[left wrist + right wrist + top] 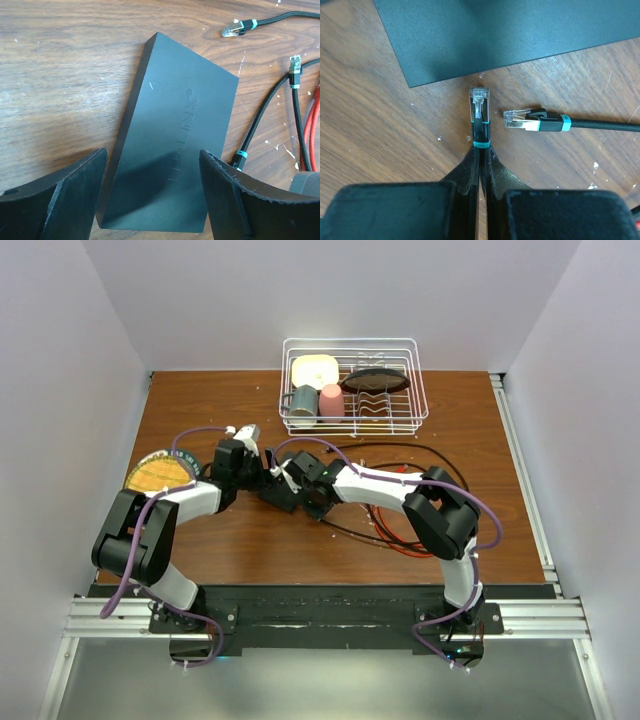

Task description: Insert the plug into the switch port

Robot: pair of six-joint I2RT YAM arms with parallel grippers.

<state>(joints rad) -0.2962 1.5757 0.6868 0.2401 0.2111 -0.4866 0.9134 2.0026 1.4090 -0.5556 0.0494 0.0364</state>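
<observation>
The left hand [152, 167] stands wide, its two fingers [65, 200] set either side of the near end of the switch [175, 110]; the switch lies flat on the wooden counter [60, 75], lettered face up, running away from the hand and slanting a little to its right; whether the pads touch its sides I cannot tell. The right hand [480, 150] is pinched tight on the plug [479, 105], gripping the black boot at its teal band, so the clear tip sticks straight out ahead of the fingertips; the tip points at an edge of the switch just ahead of it, close to one corner; a thin strip of bare wood lies between them, so plug and switch are apart; whether that edge bears the sockets I cannot tell. A second plug [520, 120], black-booted with the same teal band, lies on the counter just right of the held one, its tip turned toward it. A red cable [311, 130] runs past the outer side of the left hand's right finger. From above, the two hands face each other closely at mid-counter; a wire dish rack [352, 430] stands well beyond them at the far edge.
</observation>
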